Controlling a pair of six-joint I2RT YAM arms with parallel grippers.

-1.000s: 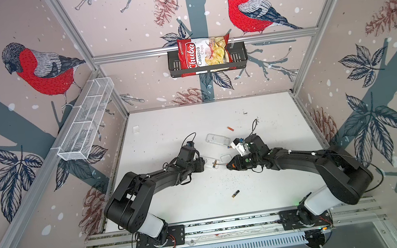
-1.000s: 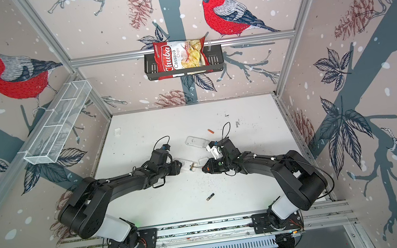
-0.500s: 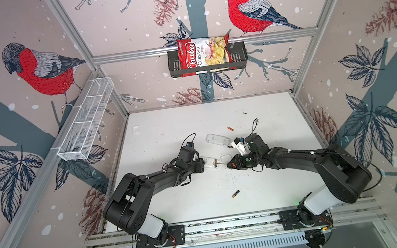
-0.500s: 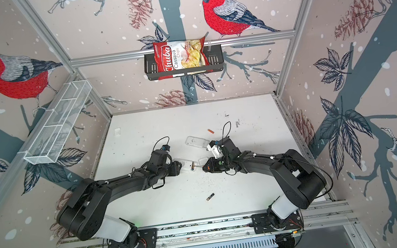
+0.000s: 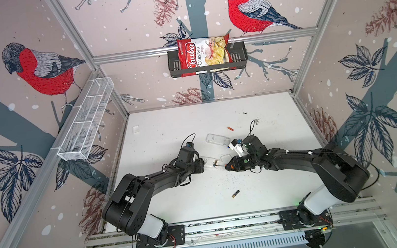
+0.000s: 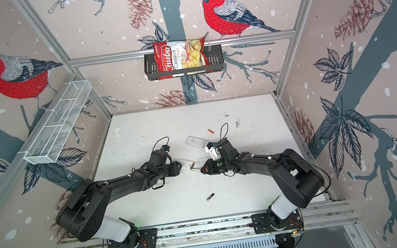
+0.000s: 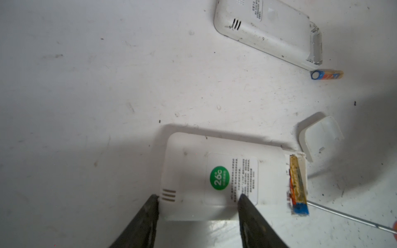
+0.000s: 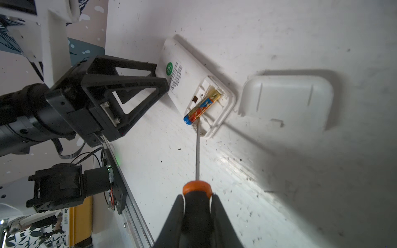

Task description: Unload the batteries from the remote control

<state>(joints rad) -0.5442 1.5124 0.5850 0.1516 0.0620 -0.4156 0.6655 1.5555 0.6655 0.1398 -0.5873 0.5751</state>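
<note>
The white table (image 5: 167,133) sits in a booth papered with bullfinches. Both arms work at its middle.

**Left gripper** (image 7: 197,197): the fingers stand part-way apart, closed on one corner of the remote control (image 7: 189,163). One finger bears on the short end, the other on the long side. The remote lies face down, with its compartment end pointing away from this gripper.

**Right gripper** (image 8: 197,199): narrow, clamped on the handle of the screwdriver (image 8: 196,187). The shaft runs straight ahead of the fingertips into the open compartment.

**Seated battery** (image 8: 202,106): it lies at the shaft's tip, tilted. The gold end is in the bay and the blue end is raised past the remote's edge.

**Battery cover** (image 8: 287,103): off, lying just beside the remote, beyond the tip.

**Other parts:**
- A loose battery (image 5: 235,194) lies to the side of the right gripper, toward the arm bases.
- The second remote (image 5: 217,139) and an orange battery (image 5: 230,128) lie on its opposite side.

**Change:** over the last second the right arm has shifted slightly to the left in the top views. The lever stroke therefore appears under way, and the seated battery is half out, not free. More lift at the tip is likely needed, and a slip could drop the battery back into the bay.
</note>
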